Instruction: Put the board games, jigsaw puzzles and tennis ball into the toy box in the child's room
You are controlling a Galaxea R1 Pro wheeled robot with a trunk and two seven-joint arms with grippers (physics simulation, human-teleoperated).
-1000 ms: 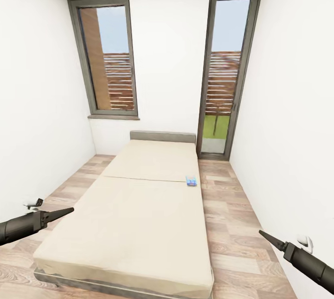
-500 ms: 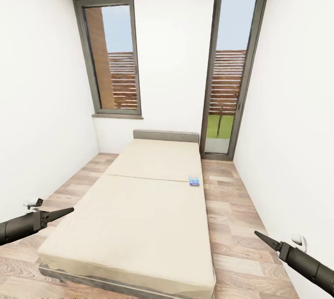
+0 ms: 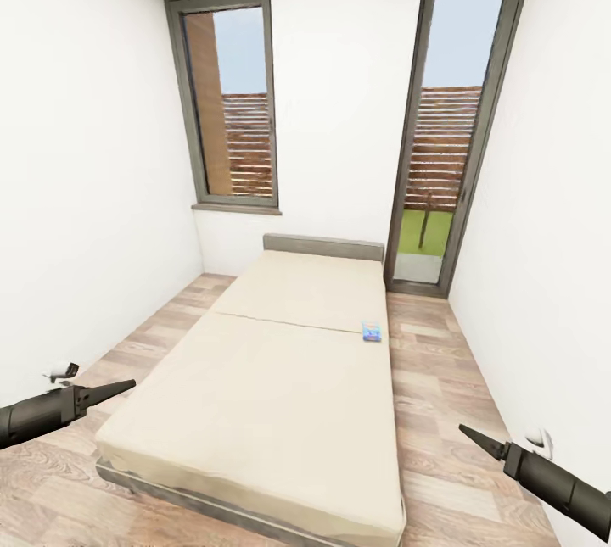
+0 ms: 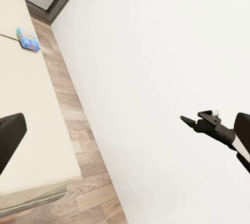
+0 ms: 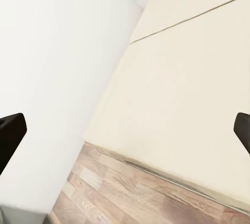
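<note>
Head view, left to right. Left gripper (image 3: 126, 383): dark, pointed, held low over the wood-plank floor (image 3: 161, 322) beside the left wall; fingers wide apart, nothing between them. In the left wrist view, one dark finger (image 4: 10, 135) at the frame edge, its partner at the opposite edge.

Left window (image 3: 233, 102): tall, dark-framed, with sill, showing a brown wall and slatted fence outside.

Bed (image 3: 280, 377): large, low, plain beige cover with a seam across the middle, dark grey frame along the foot and grey headboard (image 3: 322, 247) against the far white wall. Occupies the centre of the room, strips of floor on either side.

Small blue board game (image 3: 372, 332): flat box lying on the bed just past the seam, at the bed's right edge, well apart from both grippers. Seen in the left wrist view (image 4: 28, 39) as a blue box with bright print, resting at the cover's edge next to the floor strip.

Right window (image 3: 450, 123): full-height glazed door, dark-framed, showing fence, grass and a small tree.

Right gripper (image 3: 469, 432): dark, pointed, low over the floor near the right wall; fingers wide open, empty. Also visible in the left wrist view (image 4: 185, 120) against the white wall. In the right wrist view, dark finger (image 5: 10, 138) at one frame edge, another at the opposite edge, the bed's foot corner (image 5: 104, 140) between them.
</note>
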